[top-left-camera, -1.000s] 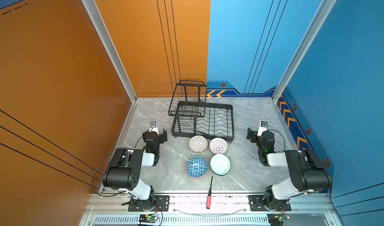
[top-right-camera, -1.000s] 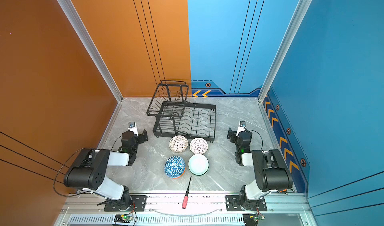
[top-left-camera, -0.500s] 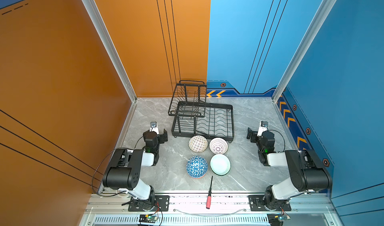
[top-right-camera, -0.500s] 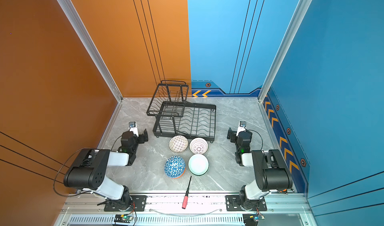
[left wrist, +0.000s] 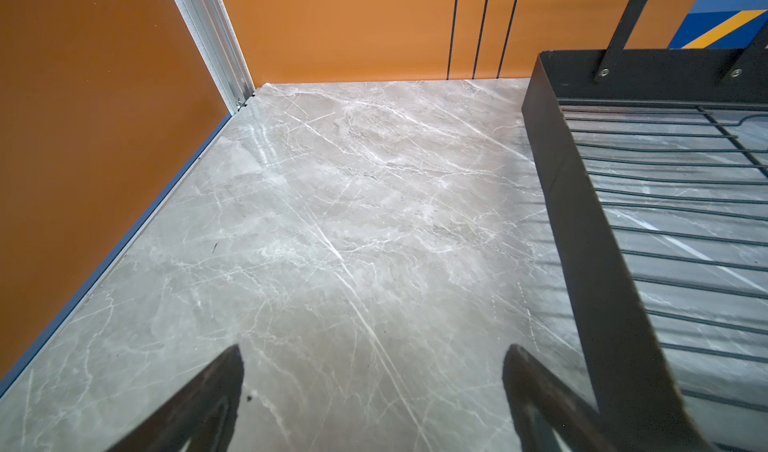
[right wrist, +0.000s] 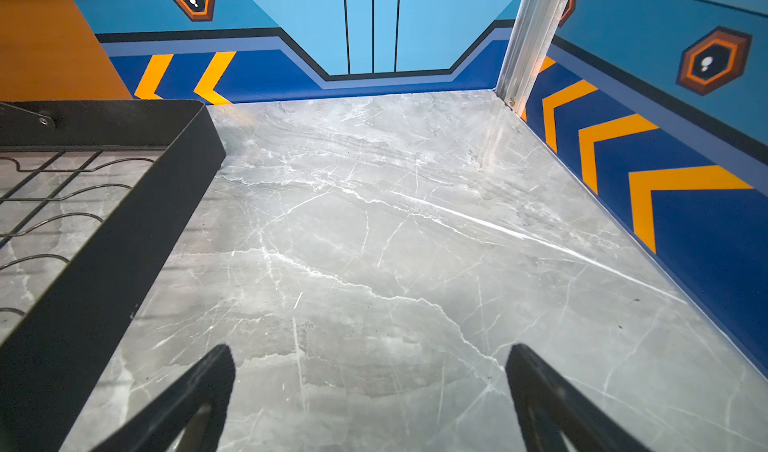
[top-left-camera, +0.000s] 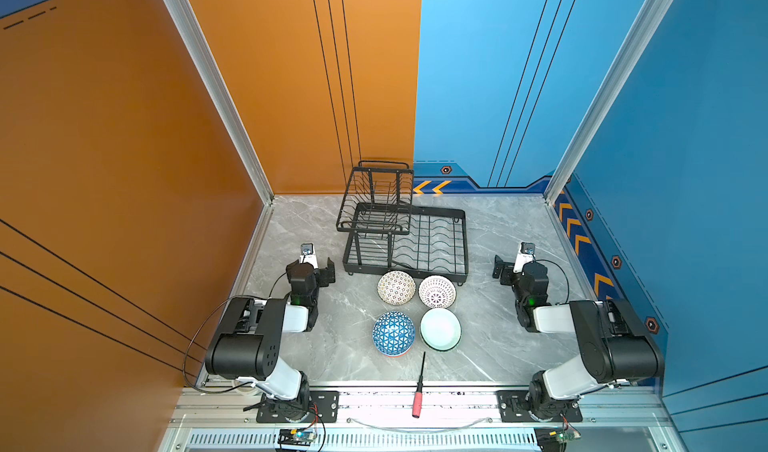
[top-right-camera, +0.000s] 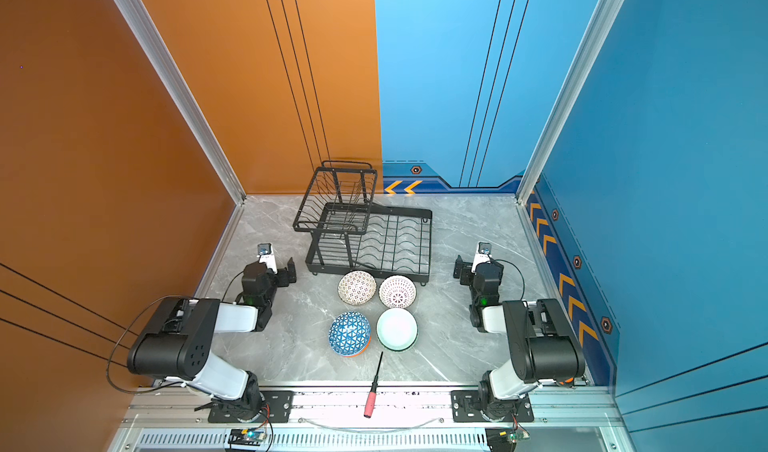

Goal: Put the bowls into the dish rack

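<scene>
Bowls, four visible and perhaps more nested beneath, are grouped on the worktop just before the empty dish rack, midway between left arm and right arm, whose jaws are spread open, empty.

The left arm and right arm are being shown with black housings, white links, a looped black cable and green lights.
</scene>
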Robot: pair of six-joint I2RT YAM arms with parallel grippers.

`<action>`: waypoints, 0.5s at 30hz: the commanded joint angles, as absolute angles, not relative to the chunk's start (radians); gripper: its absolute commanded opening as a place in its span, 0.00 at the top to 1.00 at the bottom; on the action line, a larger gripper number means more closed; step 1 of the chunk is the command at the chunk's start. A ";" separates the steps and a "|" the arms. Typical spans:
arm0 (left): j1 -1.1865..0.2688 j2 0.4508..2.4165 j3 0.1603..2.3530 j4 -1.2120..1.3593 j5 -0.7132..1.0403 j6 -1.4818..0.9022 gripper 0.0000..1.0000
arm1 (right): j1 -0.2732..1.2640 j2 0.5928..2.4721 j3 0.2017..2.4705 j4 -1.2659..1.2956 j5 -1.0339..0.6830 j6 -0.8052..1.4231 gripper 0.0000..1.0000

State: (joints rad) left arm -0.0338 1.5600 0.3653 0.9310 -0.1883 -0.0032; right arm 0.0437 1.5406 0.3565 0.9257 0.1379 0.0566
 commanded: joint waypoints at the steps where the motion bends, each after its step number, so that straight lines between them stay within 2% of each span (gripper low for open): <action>1: -0.038 1.566 0.378 0.930 -0.178 0.011 0.02 | 0.051 1.548 0.367 0.922 0.172 0.049 0.00; 6: -0.041 1.566 0.378 0.931 -0.183 0.012 0.02 | 0.049 1.548 0.368 0.920 0.167 0.050 0.00; 8: -0.052 1.550 0.377 0.929 -0.252 0.005 0.02 | 0.048 1.544 0.373 0.912 0.175 0.055 0.00; 15: -0.108 1.274 0.421 0.625 -0.436 -0.010 0.02 | 0.068 1.318 0.415 0.651 0.233 0.060 0.00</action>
State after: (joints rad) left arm -0.0891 1.3724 0.3737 0.7750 -0.3340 -0.0044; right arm 0.0513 1.4235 0.3740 0.7784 0.1810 0.0570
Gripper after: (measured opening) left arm 0.979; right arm 0.997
